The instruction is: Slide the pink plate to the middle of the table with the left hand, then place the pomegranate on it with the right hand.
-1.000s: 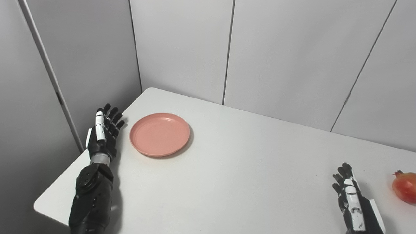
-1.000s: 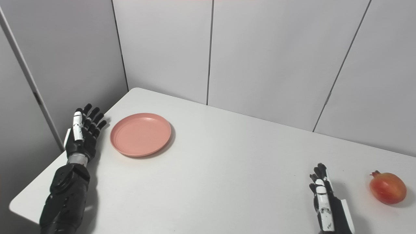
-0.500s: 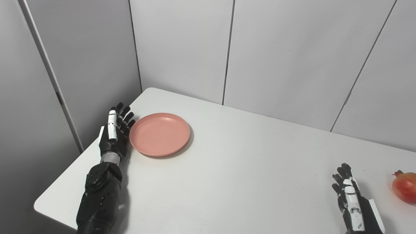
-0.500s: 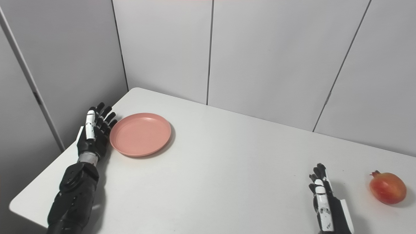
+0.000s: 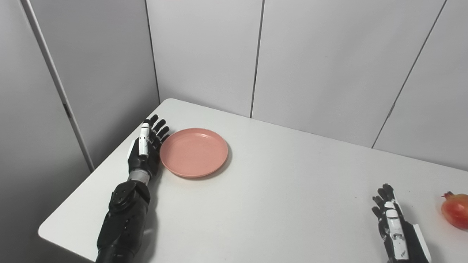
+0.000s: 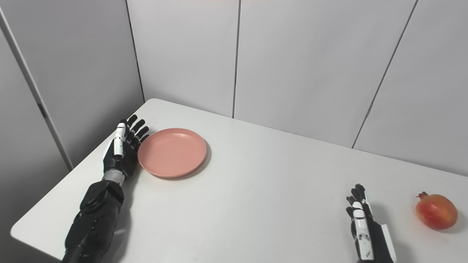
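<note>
The pink plate (image 5: 194,151) lies flat on the white table (image 5: 278,190), in its far left part. My left hand (image 5: 146,149) is open, fingers straight, its edge pressed against the plate's left rim. The red pomegranate (image 6: 436,211) sits near the table's right edge; it also shows in the left eye view (image 5: 455,210), cut off by the frame. My right hand (image 6: 362,226) is open and empty, resting on the table to the left of the pomegranate, apart from it.
Grey wall panels (image 5: 314,65) stand close behind the table's far edge and along its left side. The table's left corner (image 5: 44,230) is near my left forearm.
My left hand has moved right to the plate's rim and pushed the plate a little to the right. The right hand and pomegranate have stayed in place.
</note>
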